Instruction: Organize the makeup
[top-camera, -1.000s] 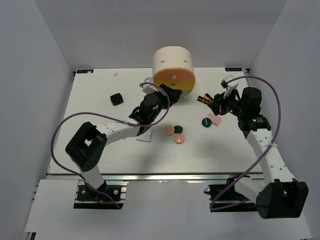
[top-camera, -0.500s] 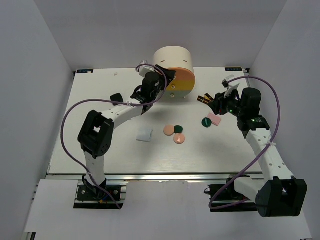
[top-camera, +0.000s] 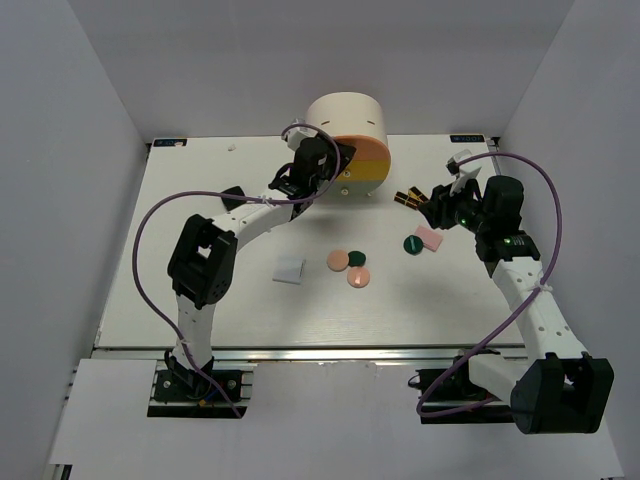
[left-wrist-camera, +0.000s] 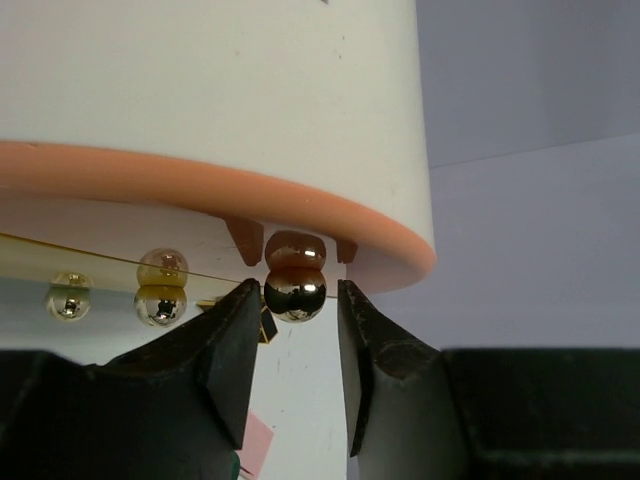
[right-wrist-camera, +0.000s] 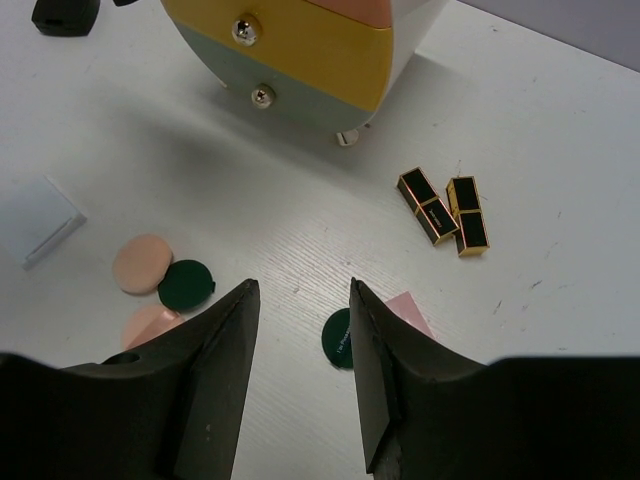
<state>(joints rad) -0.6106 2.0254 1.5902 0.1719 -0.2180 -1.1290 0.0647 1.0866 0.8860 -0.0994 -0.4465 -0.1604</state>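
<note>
Pink disc (top-camera: 339, 260), green disc (top-camera: 357, 259) and second pink disc (top-camera: 359, 278) cluster in the middle of the table (top-camera: 420, 310). The white compact (top-camera: 289, 269) lies just to their left, and all four are well apart from both pincers. Another green disc (top-camera: 411, 243) lies just beside the pink compact (top-camera: 430, 238), under the right pincer (top-camera: 437, 208), which hangs over them with fingers spread and holds nothing. Two lipstick tubes (top-camera: 407, 197) lie flat side by side between that pincer and the cabinet (top-camera: 345, 120). Their long axes point roughly away from the pincer, one slanting a little toward the cabinet. The black compact (top-camera: 232, 197) sits far left, beside the left arm.

The left pincer (left-wrist-camera: 295, 300) brackets the gold knob (left-wrist-camera: 295, 290) of the orange drawer (left-wrist-camera: 200, 185); whether it squeezes the knob cannot be told. A second ago this arm covered the white compact; it has since swung to the cabinet. The makeup and the right arm are unmoved.
</note>
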